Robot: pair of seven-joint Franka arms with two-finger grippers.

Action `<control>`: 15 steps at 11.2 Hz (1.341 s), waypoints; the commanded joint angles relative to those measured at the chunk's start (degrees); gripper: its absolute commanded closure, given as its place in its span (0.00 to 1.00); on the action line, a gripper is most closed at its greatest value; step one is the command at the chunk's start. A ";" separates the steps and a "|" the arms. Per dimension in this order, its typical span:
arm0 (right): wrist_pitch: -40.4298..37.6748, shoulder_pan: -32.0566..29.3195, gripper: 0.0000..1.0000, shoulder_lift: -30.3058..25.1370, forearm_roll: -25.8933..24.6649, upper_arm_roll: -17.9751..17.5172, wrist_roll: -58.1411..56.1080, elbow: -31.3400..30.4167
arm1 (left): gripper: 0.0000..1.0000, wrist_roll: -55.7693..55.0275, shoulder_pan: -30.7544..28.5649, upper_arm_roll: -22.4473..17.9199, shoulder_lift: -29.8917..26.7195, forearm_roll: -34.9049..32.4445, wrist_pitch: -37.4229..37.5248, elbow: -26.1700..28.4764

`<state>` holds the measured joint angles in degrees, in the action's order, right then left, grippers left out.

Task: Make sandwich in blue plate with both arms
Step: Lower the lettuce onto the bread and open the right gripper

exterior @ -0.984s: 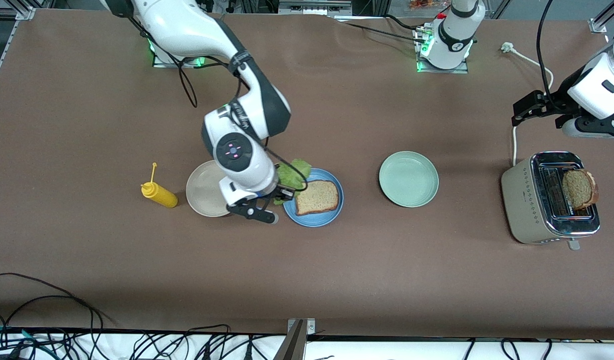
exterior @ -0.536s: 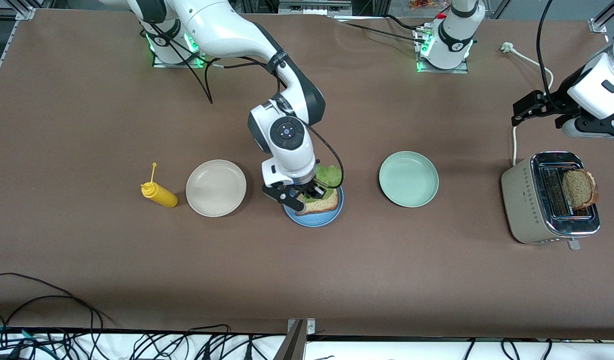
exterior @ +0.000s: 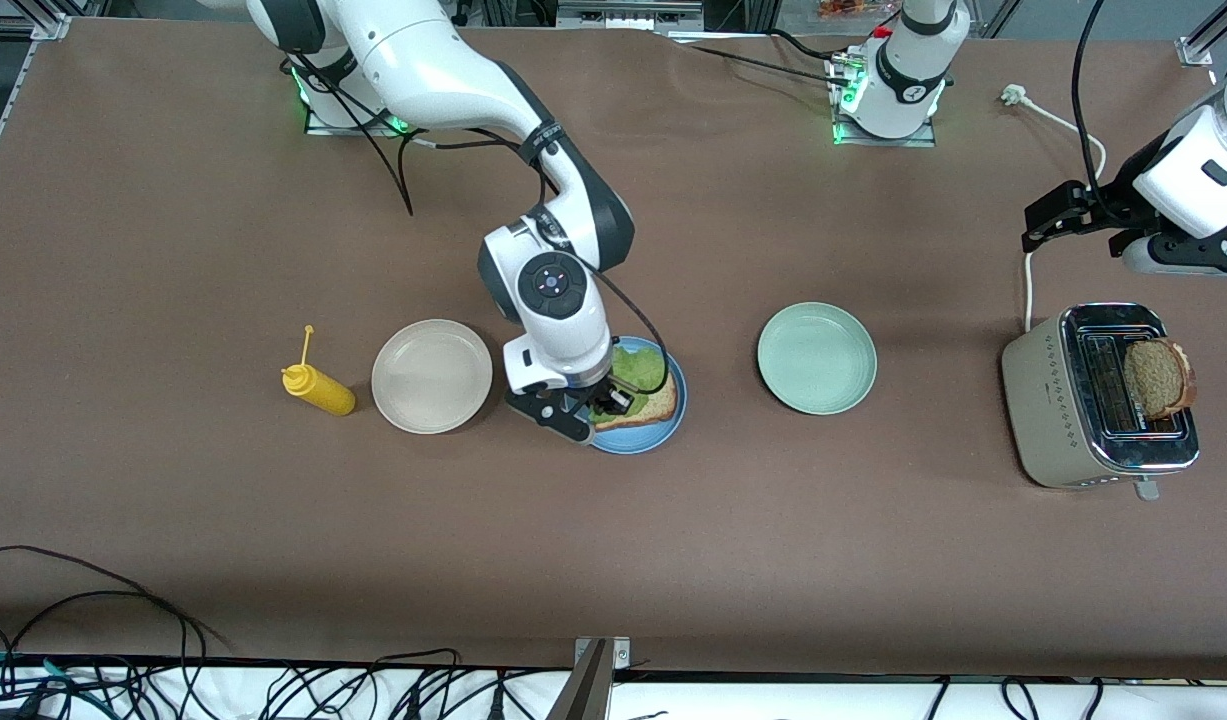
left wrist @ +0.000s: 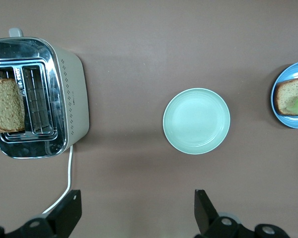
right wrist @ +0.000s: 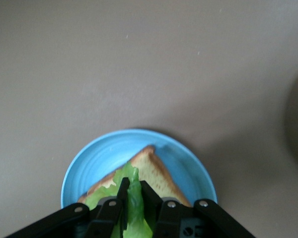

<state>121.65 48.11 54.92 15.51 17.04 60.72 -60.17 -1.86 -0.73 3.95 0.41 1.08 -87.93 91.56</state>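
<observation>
Toaster point(left wrist: 64, 99) w/ bread slice point(left wrist: 7, 105), green plate point(left wrist: 196, 120)

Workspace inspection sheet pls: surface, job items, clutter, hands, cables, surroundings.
Surface: brown table, nothing spilled that shows.
Job's things: blue plate holds one bread slice with lettuce on it; second slice stands in the toaster.
Clutter: beige plate, pale green plate, yellow squeeze bottle.
Hands: right hand shut on lettuce over blue plate; left hand open, waiting above table near toaster.
Cables: toaster cord on table.
Surroundings: loose cables along table edge nearest front camera.
</observation>
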 commanded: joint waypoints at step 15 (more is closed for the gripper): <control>-0.35 -1.09 0.00 2.05 -0.04 2.29 -18.85 0.76 | 0.00 1.25 0.02 -0.17 -0.94 1.29 -0.58 0.82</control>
<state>125.72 47.74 58.90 15.49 19.01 48.41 -60.04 -1.86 -0.72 3.97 0.42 1.08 -87.93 91.55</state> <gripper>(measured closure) 0.013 0.000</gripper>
